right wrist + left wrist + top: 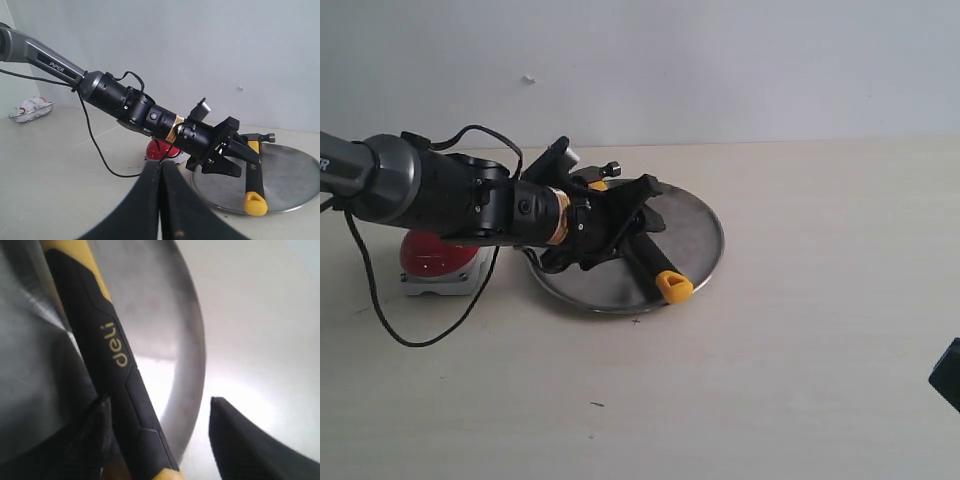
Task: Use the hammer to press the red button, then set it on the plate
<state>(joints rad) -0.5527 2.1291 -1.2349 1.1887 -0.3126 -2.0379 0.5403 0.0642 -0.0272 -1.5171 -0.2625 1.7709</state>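
Observation:
The hammer (650,262) lies across the silver plate (698,235), its yellow butt over the near rim and its steel head at the far rim. My left gripper (642,222) hovers low over the plate and stands open astride the black handle. In the left wrist view the handle (117,370) lies against one finger, with a wide gap to the other, and the plate's rim (192,355) curves past. The red button (435,252) sits left of the plate, partly hidden by my left arm. My right gripper (161,164) is shut and empty, far from the plate (295,175).
A black cable (380,310) loops over the table in front of the red button. A dark part of my right arm (948,375) shows at the right edge. A crumpled white object in a small dish (30,107) lies far off by the wall.

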